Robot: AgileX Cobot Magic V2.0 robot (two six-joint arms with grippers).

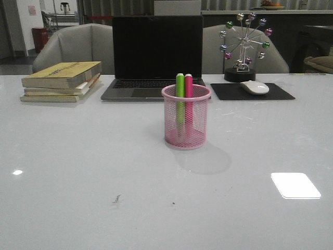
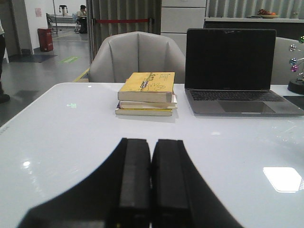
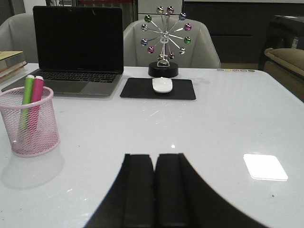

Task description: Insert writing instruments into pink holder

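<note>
The pink wire-mesh holder (image 1: 186,124) stands upright at the middle of the white table, in front of the laptop. Inside it stand the lime green marker (image 1: 180,96) and the bright pink marker (image 1: 189,98), side by side, tops just above the rim. The right wrist view shows the same holder (image 3: 29,124) with the green marker (image 3: 27,99) and the pink marker (image 3: 35,102) in it, well away from my right gripper (image 3: 154,157), which is shut and empty. My left gripper (image 2: 151,142) is shut and empty too, well above bare table. Neither gripper appears in the front view.
A dark laptop (image 1: 156,54) sits behind the holder. A stack of yellow books (image 1: 62,80) lies at the back left. At the back right are a black mouse pad (image 1: 252,91) with a white mouse (image 1: 254,87) and a ferris-wheel ornament (image 1: 243,47). Grey chairs stand beyond the table.
</note>
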